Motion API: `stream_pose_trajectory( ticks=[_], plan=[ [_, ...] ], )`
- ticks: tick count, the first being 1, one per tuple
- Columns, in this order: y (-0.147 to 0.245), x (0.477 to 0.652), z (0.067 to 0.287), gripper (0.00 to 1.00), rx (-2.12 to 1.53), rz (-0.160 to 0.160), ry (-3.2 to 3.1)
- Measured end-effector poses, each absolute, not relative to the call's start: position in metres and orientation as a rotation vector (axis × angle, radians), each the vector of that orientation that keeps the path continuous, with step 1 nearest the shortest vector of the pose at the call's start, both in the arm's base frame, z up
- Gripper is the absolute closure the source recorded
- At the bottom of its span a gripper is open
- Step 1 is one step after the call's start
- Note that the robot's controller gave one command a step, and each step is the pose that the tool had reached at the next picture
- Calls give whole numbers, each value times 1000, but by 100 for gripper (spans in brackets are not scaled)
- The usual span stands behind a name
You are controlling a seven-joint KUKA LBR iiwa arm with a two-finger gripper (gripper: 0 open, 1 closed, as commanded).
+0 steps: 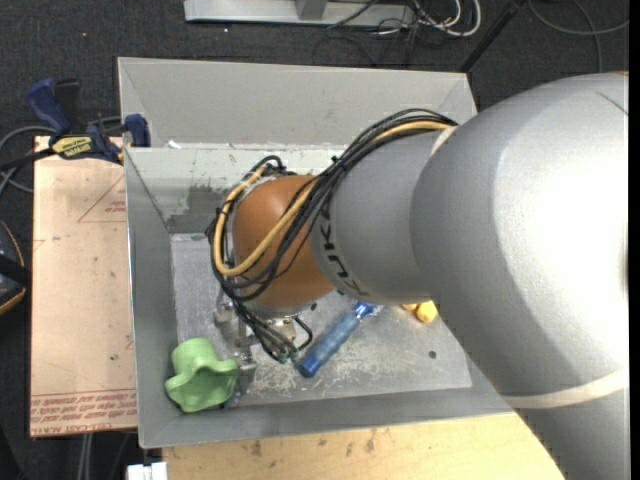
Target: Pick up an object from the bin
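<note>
Low in the bin's [300,108] 7 o'clock corner: the gripper [238,353], right at 3 o'clock of a crumpled green lump [200,375] and seemingly touching it. Cannot tell whether spread, pressed together or pinching. At 3 o'clock of the gripper, a blue stick [328,343] lying slantwise on the floor, then a yellow bit [426,312] beyond.

The green thing [200,376] looks soft and crumpled (cloth or foam, I cannot tell which), with one rounded lobe standing up. It lies on the floor of the bin [150,288], in the near left corner, close to both walls.
</note>
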State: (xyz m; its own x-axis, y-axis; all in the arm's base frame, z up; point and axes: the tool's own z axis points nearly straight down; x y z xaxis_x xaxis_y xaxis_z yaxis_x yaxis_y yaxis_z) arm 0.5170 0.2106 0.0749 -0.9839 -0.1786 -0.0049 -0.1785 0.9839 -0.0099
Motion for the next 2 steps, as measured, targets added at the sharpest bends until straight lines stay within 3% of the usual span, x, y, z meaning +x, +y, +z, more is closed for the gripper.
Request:
stream_pose_trajectory(
  ticks=[1, 2],
  plan=[
    [218, 511, 87, 0, -110, -48, 3151],
    [219, 510, 90, 0, -76, -51, 3151]
  ],
)
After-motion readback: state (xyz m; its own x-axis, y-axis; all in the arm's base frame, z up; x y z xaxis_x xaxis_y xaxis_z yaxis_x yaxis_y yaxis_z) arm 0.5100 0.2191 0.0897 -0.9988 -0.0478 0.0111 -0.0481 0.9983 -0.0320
